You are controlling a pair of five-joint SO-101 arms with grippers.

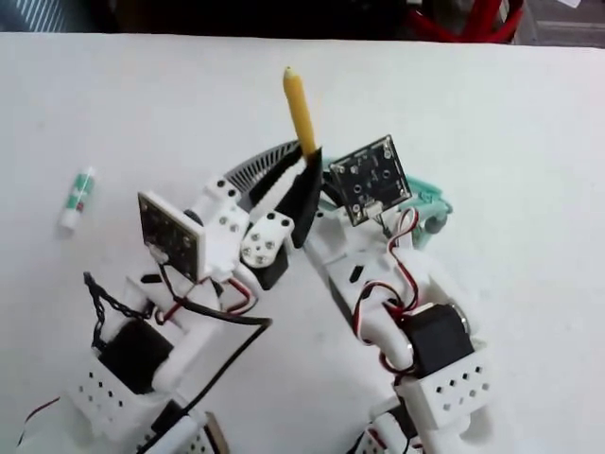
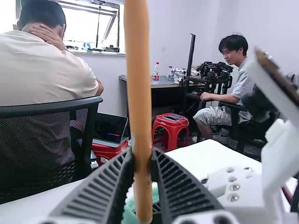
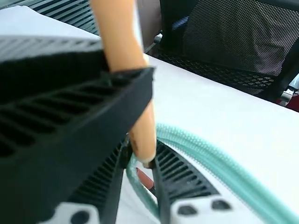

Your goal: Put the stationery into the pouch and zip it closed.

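spreading beneath both arms, the white table top (image 1: 492,104) carries everything; the teal fabric pouch (image 1: 430,203) lies under the two grippers, its corded rim curving just below the left gripper (image 2: 142,163); that left gripper's grey ribbed fingers (image 2: 107,186) are closed tight on the long yellow-orange pencil (image 1: 300,109), pinching it near its lower end; most of the pencil's length stands up above the fingertips, nearly upright, tapered end uppermost, lower end down at the pouch's rim; the right gripper (image 1: 307,189) sits hard beside the left one, close against the same pencil, and its fingers are nearly closed, but i cannot tell whether it holds anything; the small white tube with a green and red label (image 1: 77,199) lies flat on the table, well apart from both grippers, on the left gripper's side away from the pouch
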